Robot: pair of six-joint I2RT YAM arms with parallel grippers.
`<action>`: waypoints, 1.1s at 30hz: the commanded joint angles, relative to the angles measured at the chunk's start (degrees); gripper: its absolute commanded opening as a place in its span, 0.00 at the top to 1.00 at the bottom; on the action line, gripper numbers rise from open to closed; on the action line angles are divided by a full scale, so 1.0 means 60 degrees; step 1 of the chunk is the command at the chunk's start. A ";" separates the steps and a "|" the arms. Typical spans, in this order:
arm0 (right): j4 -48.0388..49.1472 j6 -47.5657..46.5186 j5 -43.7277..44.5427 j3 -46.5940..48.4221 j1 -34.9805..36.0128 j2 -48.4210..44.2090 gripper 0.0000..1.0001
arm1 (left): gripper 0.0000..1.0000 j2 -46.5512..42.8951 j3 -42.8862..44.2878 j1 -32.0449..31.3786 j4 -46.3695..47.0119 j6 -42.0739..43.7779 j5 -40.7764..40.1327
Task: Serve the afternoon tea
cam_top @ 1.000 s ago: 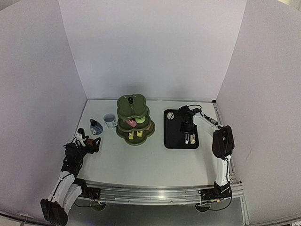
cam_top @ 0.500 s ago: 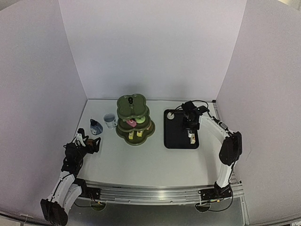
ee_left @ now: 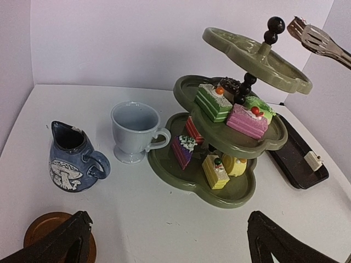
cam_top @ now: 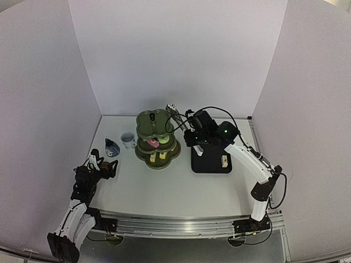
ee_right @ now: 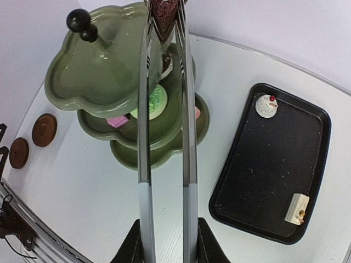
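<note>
The dark green three-tier stand (cam_top: 157, 139) holds several small cakes on its middle and bottom tiers (ee_left: 230, 109); its top tier (ee_right: 104, 76) is bare. My right gripper (cam_top: 190, 127) is shut on metal tongs (ee_right: 164, 137), whose tips pinch a dark brown cake (ee_right: 163, 13) above the stand's top tier. The white cup (ee_left: 133, 131) and the small blue cup (ee_left: 71, 156) stand left of the stand. My left gripper (cam_top: 104, 169) is open and empty, low at the left, beside a brown coaster (ee_left: 44, 233). Both coasters (ee_right: 44, 129) show in the right wrist view.
The black tray (cam_top: 211, 159) lies right of the stand, under my right arm. It holds a white cake with a red top (ee_right: 267, 106) and a cream slice (ee_right: 298, 209). White walls close the back and both sides.
My right arm has swung left and up from over the black tray, carrying the tongs and dark cake to above the stand's top. The left arm has not moved.
</note>
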 commanded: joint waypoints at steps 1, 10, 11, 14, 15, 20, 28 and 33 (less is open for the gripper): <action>-0.0038 -0.0463 -0.0010 0.0889 -0.0005 0.0890 1.00 | 0.00 -0.0077 0.0731 -0.0040 -0.0015 0.0476 0.0569; -0.0069 -0.0685 -0.0343 0.1686 0.0068 0.1626 1.00 | 0.00 -0.0114 0.0894 -0.0042 -0.0412 0.1318 0.1991; -0.0064 -0.0717 -0.0304 0.1758 0.0090 0.1667 1.00 | 0.00 -0.0126 0.0834 -0.0041 -0.0392 0.1240 0.1991; -0.0053 -0.0790 -0.0124 0.1999 0.0158 0.1716 1.00 | 0.00 -0.0176 0.0666 -0.0041 -0.0264 0.1101 0.1955; -0.0050 -0.0819 -0.0049 0.2110 0.0186 0.1745 1.00 | 0.00 -0.0200 0.0629 -0.0041 -0.0236 0.1107 0.1943; -0.0050 -0.0983 0.0040 0.2708 0.0286 0.2044 1.00 | 0.00 -0.0155 0.0558 -0.0043 -0.0216 0.1241 0.1802; -0.0050 -0.0912 -0.0089 0.2765 0.0312 0.2420 1.00 | 0.00 -0.0233 0.0516 -0.0037 -0.0242 0.1290 0.1672; -0.0049 -0.0853 -0.0188 0.2732 0.0312 0.2515 1.00 | 0.00 -0.0244 0.0475 -0.0038 -0.0244 0.1289 0.1707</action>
